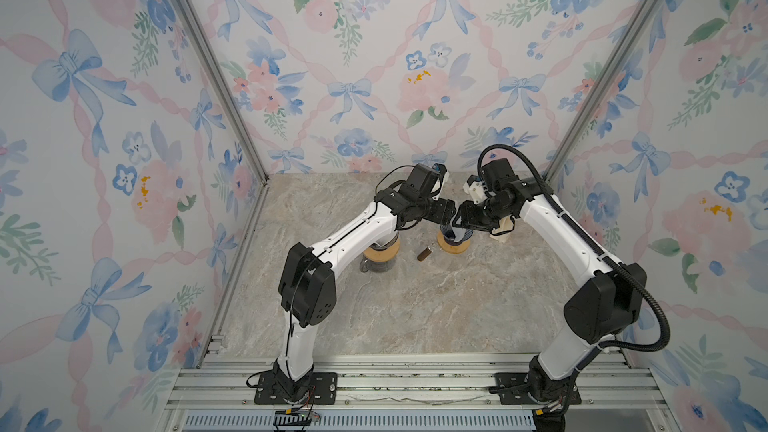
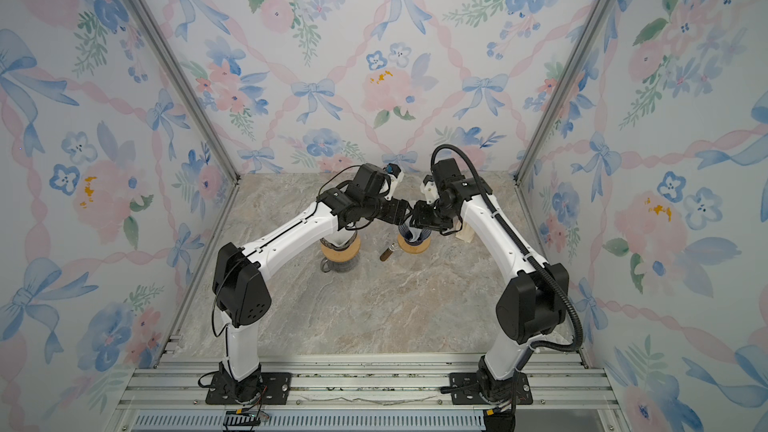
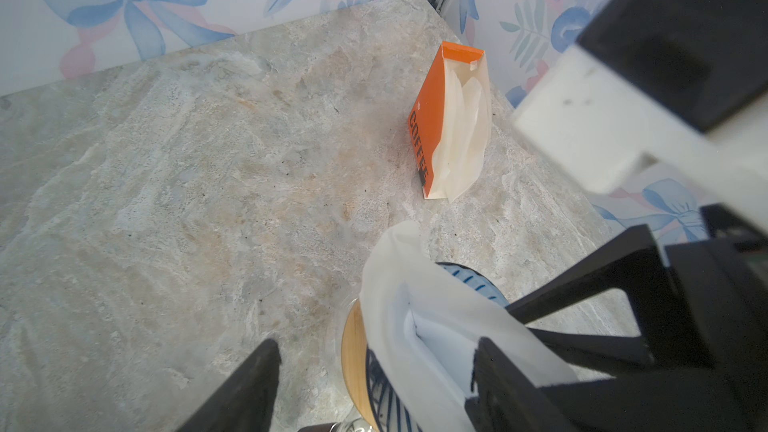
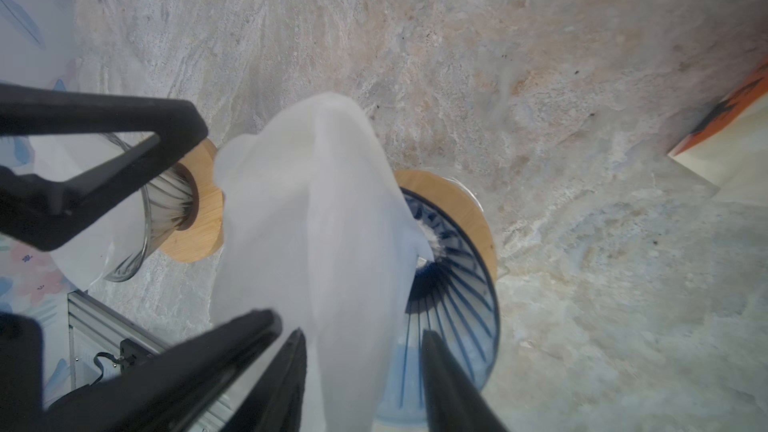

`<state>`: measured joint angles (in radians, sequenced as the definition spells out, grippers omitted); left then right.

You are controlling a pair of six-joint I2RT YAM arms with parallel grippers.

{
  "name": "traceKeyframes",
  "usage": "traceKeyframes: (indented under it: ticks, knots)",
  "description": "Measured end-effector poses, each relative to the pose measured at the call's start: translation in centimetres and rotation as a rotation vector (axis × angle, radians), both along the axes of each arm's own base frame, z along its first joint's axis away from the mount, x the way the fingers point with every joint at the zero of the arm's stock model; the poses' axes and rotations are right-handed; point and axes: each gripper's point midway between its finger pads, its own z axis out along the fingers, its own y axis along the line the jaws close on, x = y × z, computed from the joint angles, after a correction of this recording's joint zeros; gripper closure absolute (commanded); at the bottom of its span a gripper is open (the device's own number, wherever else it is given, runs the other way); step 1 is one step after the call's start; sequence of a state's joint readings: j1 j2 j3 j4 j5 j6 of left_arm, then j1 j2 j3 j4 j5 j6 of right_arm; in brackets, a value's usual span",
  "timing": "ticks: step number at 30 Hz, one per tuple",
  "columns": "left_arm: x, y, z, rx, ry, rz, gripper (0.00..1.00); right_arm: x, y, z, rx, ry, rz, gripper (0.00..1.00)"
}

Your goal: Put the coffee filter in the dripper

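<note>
A white paper coffee filter stands crumpled and upright in the blue ribbed dripper, which sits on a round wooden base at mid-table. Both grippers hang over it, and in both top views they partly hide the filter. My right gripper straddles the filter's upper part with its jaws apart, and blue dripper shows between the paper and one finger. My left gripper is open wide. One of its fingers lies against the filter's open fold, while the other finger is off to the side over bare table.
To the left is a second, clear glass dripper with a wooden collar on a glass carafe, with something white in it. A small brown cylinder lies between the two drippers. An orange filter box stands behind the right gripper.
</note>
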<state>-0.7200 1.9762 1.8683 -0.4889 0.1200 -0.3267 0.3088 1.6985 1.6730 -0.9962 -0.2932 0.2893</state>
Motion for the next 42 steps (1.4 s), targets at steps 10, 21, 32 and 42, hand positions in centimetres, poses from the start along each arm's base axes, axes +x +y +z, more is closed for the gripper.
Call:
traceKeyframes:
  ticks: [10, 21, 32, 42]
  knots:
    - [0.1, 0.1, -1.9, 0.02, 0.037, 0.018, 0.27, -0.1, -1.3, 1.9, 0.01, -0.051, -0.038, 0.52]
    - [0.2, 1.0, -2.7, 0.064, 0.041, 0.052, 0.27, 0.1, -1.6, 1.0, -0.045, -0.047, -0.052, 0.51]
    - [0.2, 1.7, -3.4, 0.089, 0.049, 0.069, 0.27, 0.1, -0.5, -0.5, -0.034, 0.003, -0.025, 0.48]
    - [0.7, 2.2, -3.3, 0.087, 0.048, 0.081, 0.26, -0.3, 1.3, -0.3, 0.023, 0.014, 0.005, 0.5]
